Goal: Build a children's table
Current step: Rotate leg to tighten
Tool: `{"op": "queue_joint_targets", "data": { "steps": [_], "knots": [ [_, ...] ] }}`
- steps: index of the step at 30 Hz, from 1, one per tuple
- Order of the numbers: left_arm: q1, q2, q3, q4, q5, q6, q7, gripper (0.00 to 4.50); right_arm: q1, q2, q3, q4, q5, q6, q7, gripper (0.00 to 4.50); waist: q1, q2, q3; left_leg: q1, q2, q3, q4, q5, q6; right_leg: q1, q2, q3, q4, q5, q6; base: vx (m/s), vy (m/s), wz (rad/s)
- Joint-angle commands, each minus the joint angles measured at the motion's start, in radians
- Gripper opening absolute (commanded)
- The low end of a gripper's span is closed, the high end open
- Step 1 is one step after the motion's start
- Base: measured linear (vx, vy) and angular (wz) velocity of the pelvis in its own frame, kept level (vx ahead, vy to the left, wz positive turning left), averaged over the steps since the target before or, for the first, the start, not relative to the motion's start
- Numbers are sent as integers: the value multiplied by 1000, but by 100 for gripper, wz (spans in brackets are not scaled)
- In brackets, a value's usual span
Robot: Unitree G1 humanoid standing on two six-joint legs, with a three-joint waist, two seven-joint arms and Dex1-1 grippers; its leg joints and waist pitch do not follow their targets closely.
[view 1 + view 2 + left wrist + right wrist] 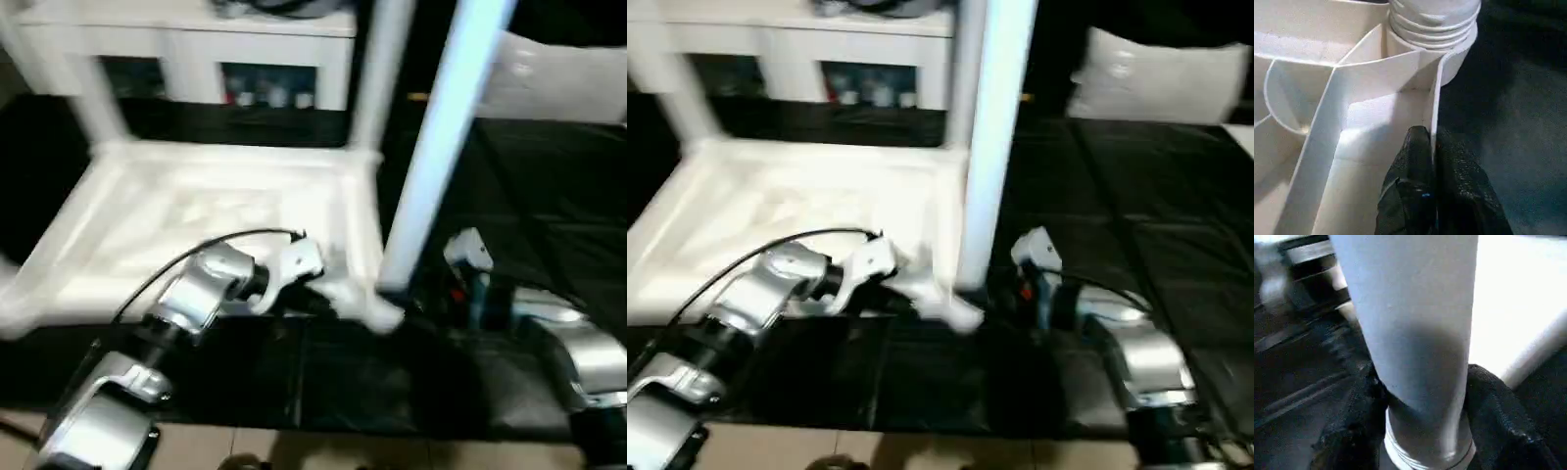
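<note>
The children's table's white tabletop (216,215) lies underside up on the black-covered work table. White legs stand in its far-left (88,88), far-right (377,73) and near-right (441,147) corners. My left gripper (1432,142) is shut on the thin side wall of the tabletop, just short of the near-right corner socket (1432,24). The right gripper (1420,382) sits low on the near-right leg (1410,308), one black finger pressed against each side of it, close above its ribbed base.
A white shelf unit (196,49) stands behind the tabletop. A white cushion-like object (558,78) lies at the back right. The black cover (549,215) stretches to the right; its front edge meets tan floor (323,450).
</note>
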Motion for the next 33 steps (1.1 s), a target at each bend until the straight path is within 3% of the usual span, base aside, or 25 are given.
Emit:
{"op": "queue_joint_targets", "data": {
  "steps": [1,4,6,7,8,10,13,16,23,29,33],
  "knots": [
    [-21,-89,24,-4,-34,61,114,0,-34,72,33,21,-40,64,-156,199,-2,-15,-64,-5,81,-38,-76,-76,34,50,-113,60,-89,-284,-185,0,0,0],
    [-37,-134,41,29,-17,79,205,0,-59,132,19,55,-86,83,-296,198,-7,-16,-63,-3,73,-32,-71,-52,50,46,-111,63,-92,-263,-186,0,0,0],
    [-58,-190,60,68,-7,82,299,0,-88,194,-3,103,-113,53,-418,198,-8,-15,-67,-5,72,-32,-70,-31,59,49,-110,63,-91,-240,-181,0,0,0],
    [-62,-198,57,70,0,77,307,0,-88,196,1,103,-111,38,-408,232,-9,-15,-66,-5,72,-31,-70,-29,63,49,-108,63,-91,-228,-181,0,0,0],
    [-67,-203,51,73,10,72,311,0,-89,197,7,103,-114,24,-395,266,-8,-12,-70,-5,77,-32,-69,-12,82,51,-108,64,-82,-153,-195,0,0,0],
    [-64,-198,45,60,11,59,294,0,-83,206,-11,90,-87,18,-382,275,-8,-10,-70,-5,79,-32,-69,-9,101,51,-110,64,-78,-107,-210,0,0,0],
    [-58,-181,28,49,21,35,265,0,-77,195,-15,78,-74,4,-352,308,-6,-9,-67,-5,79,-32,-70,-31,108,53,-112,64,-82,-123,-214,0,0,0],
    [-41,-119,-14,38,47,-18,199,0,-58,131,-21,60,-62,-34,-259,331,-5,-9,-66,-6,80,-32,-70,-49,107,54,-113,65,-85,-159,-201,0,0,0],
    [-32,-21,-53,41,55,-125,35,0,-40,-52,-13,67,-52,-127,-21,393,6,-11,-67,-4,82,-31,-67,-35,129,53,-112,64,-79,-102,-220,0,0,0],
    [-30,52,-95,32,35,-239,-130,0,-10,-175,33,34,-16,-171,225,393,19,-7,-69,-2,89,-31,-66,-45,139,52,-112,63,-73,-97,-230,0,0,0],
    [-33,96,-123,21,21,-300,-256,0,-15,-221,64,46,19,-199,359,347,29,-8,-71,-1,93,-29,-65,-51,138,49,-115,61,-72,-106,-243,0,0,0]
  ]
}}
